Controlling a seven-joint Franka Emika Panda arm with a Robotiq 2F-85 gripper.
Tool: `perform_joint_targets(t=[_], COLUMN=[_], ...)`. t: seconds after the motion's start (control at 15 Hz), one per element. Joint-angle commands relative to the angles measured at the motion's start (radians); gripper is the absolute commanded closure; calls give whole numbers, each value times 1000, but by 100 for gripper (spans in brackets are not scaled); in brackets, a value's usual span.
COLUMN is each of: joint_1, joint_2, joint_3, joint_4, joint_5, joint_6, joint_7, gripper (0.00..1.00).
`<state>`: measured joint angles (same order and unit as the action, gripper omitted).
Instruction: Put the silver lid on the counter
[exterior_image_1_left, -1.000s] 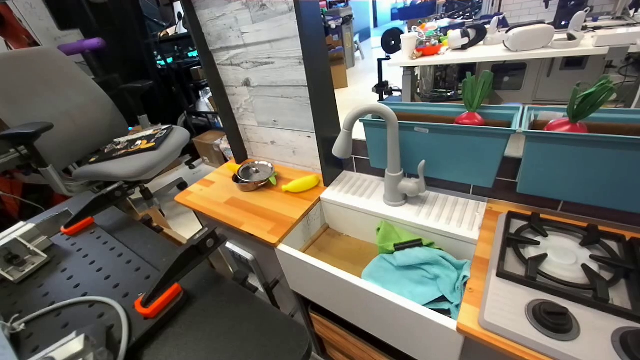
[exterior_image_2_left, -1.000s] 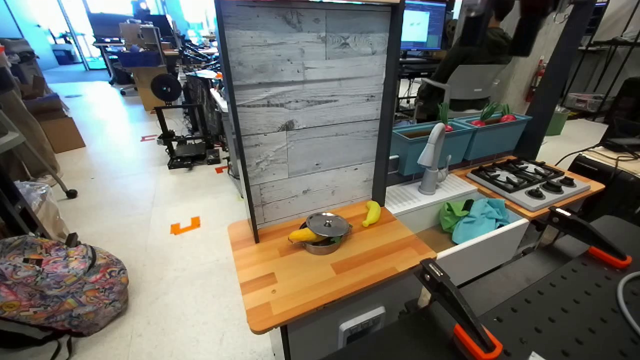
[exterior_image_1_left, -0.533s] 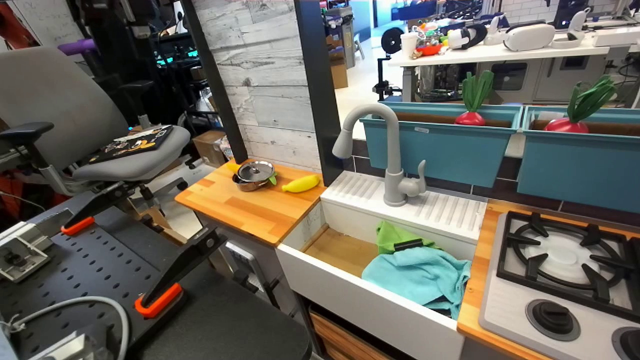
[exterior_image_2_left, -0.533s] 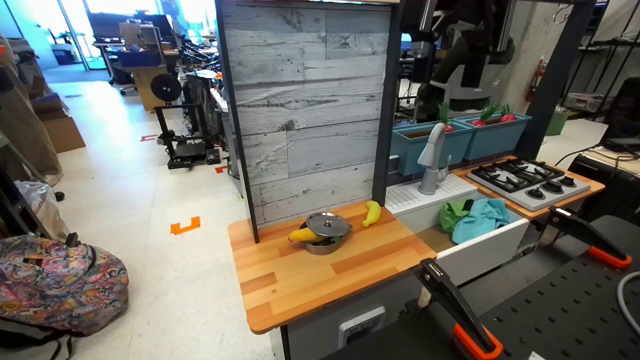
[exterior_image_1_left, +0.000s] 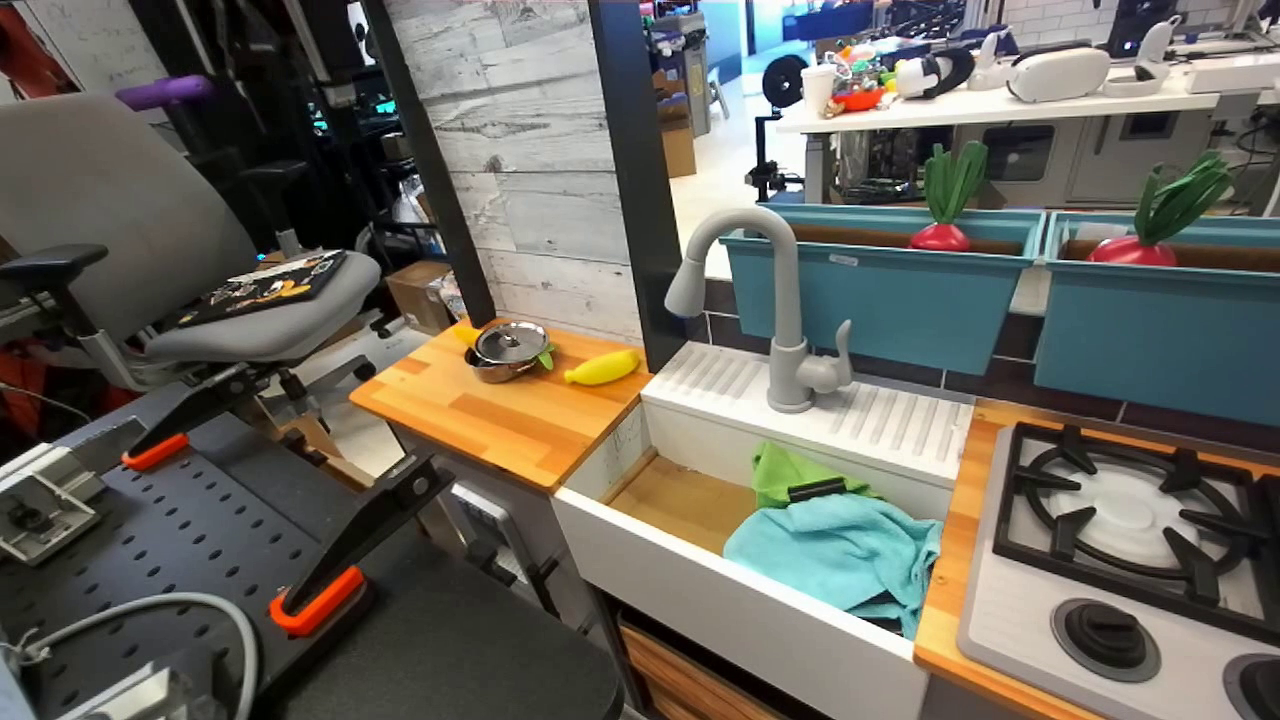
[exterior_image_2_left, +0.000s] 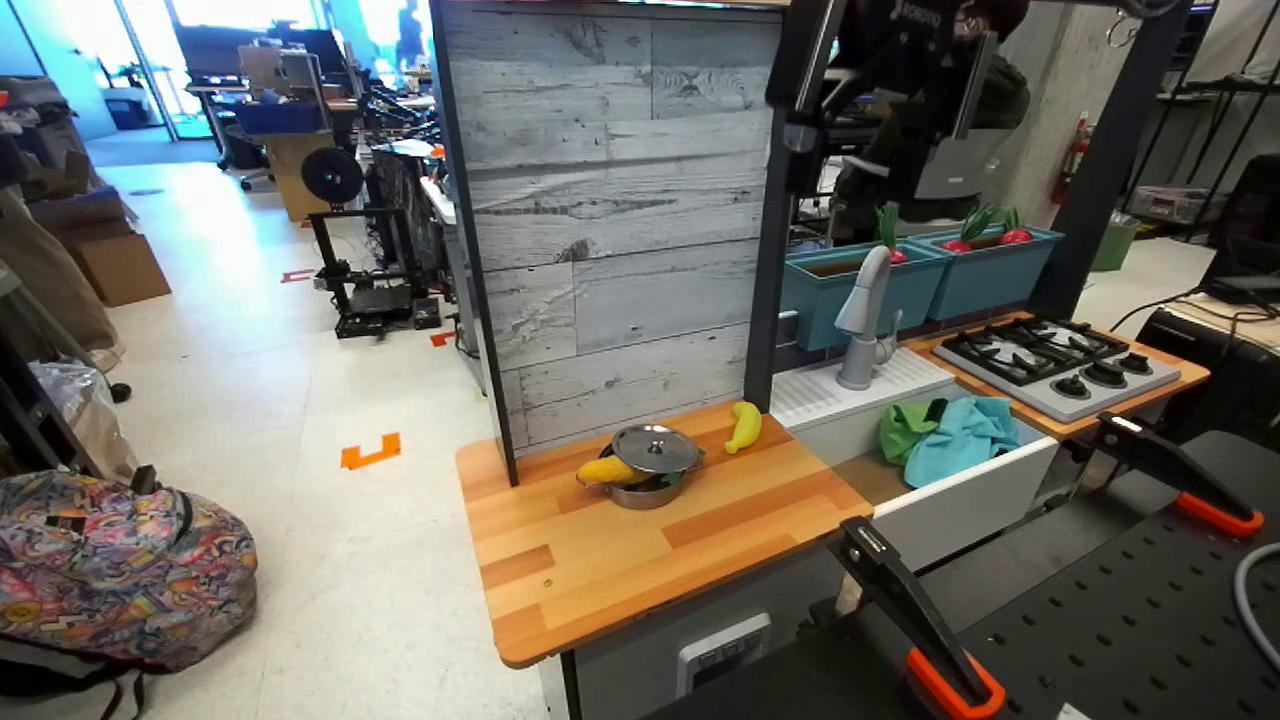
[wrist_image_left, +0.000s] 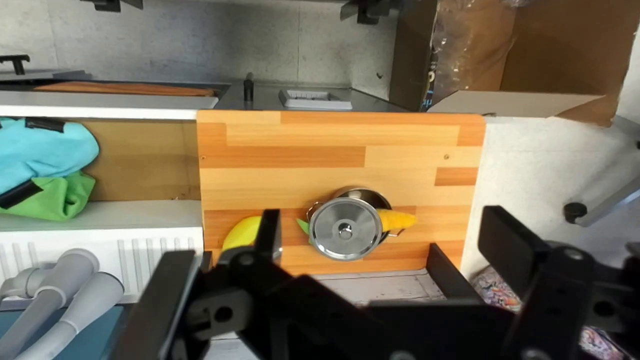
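Note:
The silver lid (exterior_image_1_left: 512, 343) lies tilted on a small metal pot (exterior_image_2_left: 645, 496) on the wooden counter (exterior_image_2_left: 600, 560). A yellow corn-like toy with green leaves sticks out from under the lid. The lid also shows in an exterior view (exterior_image_2_left: 656, 449) and in the wrist view (wrist_image_left: 345, 230), with its round knob up. My gripper (wrist_image_left: 381, 220) is open and empty; the lid appears between its fingers but well below them. In an exterior view the gripper (exterior_image_2_left: 880, 130) hangs high above the sink side, far from the lid.
A yellow banana (exterior_image_1_left: 602, 367) lies on the counter beside the pot. A wood-plank wall panel (exterior_image_2_left: 620, 230) stands behind it. The white sink (exterior_image_1_left: 740, 625) holds green and blue cloths; a grey faucet (exterior_image_1_left: 787, 300) stands behind. The stove (exterior_image_2_left: 1060, 365) lies beyond the sink.
My gripper has come down into view at the top of both exterior views and shifted sideways toward the wall panel in an exterior view. The lid, pot and banana have not moved.

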<state>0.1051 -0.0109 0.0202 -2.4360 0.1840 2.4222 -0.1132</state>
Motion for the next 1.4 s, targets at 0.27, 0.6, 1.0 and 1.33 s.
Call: perform_joint_targets(t=[0.27,0.6,1.0,1.33], joint_1=[-64,-105,-142,-126], joint_2=[371,610,824,920], joint_3=[73,133,180,179], joint_4=[179,353,541,640], joint_5=[141,115,91,60], joint_6=[186,266,281,267], joint_7=[-144,-134,-123,-99], gripper=[0,0,0,0])
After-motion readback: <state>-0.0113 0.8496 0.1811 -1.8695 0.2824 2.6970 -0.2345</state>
